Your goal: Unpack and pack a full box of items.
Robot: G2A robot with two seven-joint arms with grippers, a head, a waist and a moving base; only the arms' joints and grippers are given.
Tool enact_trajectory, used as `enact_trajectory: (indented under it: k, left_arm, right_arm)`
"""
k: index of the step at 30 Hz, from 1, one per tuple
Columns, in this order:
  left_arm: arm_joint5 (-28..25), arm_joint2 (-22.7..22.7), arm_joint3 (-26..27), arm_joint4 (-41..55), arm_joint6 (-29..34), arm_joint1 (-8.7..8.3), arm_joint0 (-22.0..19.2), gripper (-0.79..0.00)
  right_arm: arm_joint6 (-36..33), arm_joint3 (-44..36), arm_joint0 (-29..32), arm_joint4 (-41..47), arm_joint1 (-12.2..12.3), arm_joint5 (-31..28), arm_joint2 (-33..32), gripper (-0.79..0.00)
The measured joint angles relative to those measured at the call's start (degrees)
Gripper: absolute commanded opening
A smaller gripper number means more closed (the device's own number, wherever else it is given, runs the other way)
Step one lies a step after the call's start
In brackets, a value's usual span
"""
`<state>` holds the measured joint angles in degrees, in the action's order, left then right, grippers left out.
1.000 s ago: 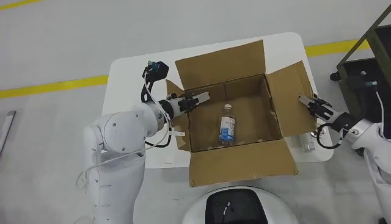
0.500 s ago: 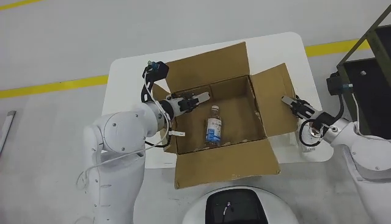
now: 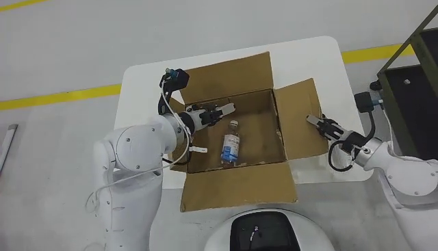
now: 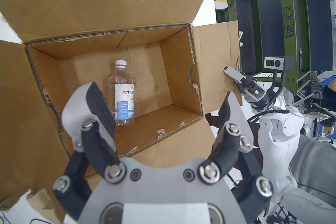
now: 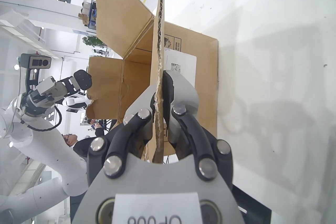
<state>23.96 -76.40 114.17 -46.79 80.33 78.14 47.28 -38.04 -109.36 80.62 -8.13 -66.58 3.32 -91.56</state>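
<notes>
Open cardboard box [image 3: 226,76] sits on the white counter [image 3: 315,59] with all four flaps splayed outward. A clear plastic bottle [image 3: 230,143] with a white cap and a blue-white label lies on its side on the box floor, roughly mid-floor, cap toward the far wall, its base against the near wall. In the left wrist view the bottle [image 4: 121,96] is alone in the box.

Left end effector [image 3: 217,109] hangs over the box's left rim. Its fingers are spread wide with nothing between them [image 4: 157,101].

Right end effector [image 3: 316,123] is at the outer edge of the right side flap [image 3: 298,117]. In its own wrist view the end effector [image 5: 159,83] is closed tight on that flap's torn corrugated edge [image 5: 160,25], one pad on each face. The flap is tilted up off the counter.

A green metal rack [image 3: 410,80] stands off the counter's right end. A yellow floor line [image 3: 55,97] runs behind the counter.
</notes>
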Motion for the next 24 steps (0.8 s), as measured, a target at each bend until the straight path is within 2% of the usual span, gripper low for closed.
enact_trajectory:
  k: [1,4,8,14,18,24]
  left_arm:
    - [0.0,0.0,0.0,0.0,0.0,0.0,0.0,0.0]
    - [0.0,0.0,0.0,0.0,0.0,0.0,0.0,0.0]
    - [0.0,0.0,0.0,0.0,0.0,0.0,0.0,0.0]
    - [0.0,0.0,0.0,0.0,0.0,0.0,0.0,0.0]
    - [0.0,0.0,0.0,0.0,0.0,0.0,0.0,0.0]
    - [-0.02,0.0,0.0,0.01,-0.02,0.0,0.02,0.0]
  right_arm:
    - [0.08,-0.15,0.08,-0.03,0.03,0.08,-0.04,0.0]
    - [0.01,-0.68,0.17,-1.02,0.23,-0.01,-0.47,0.0]
    - [-0.8,-2.05,0.01,-7.13,0.79,-0.23,-1.52,0.0]
    - [-3.17,-6.23,-0.06,-22.07,2.08,0.47,-4.82,0.0]
    - [-10.88,-10.32,-0.14,-41.94,3.7,-3.85,-7.0,0.0]
    - [-19.58,-14.18,0.12,-57.06,5.09,-12.98,-8.45,0.0]
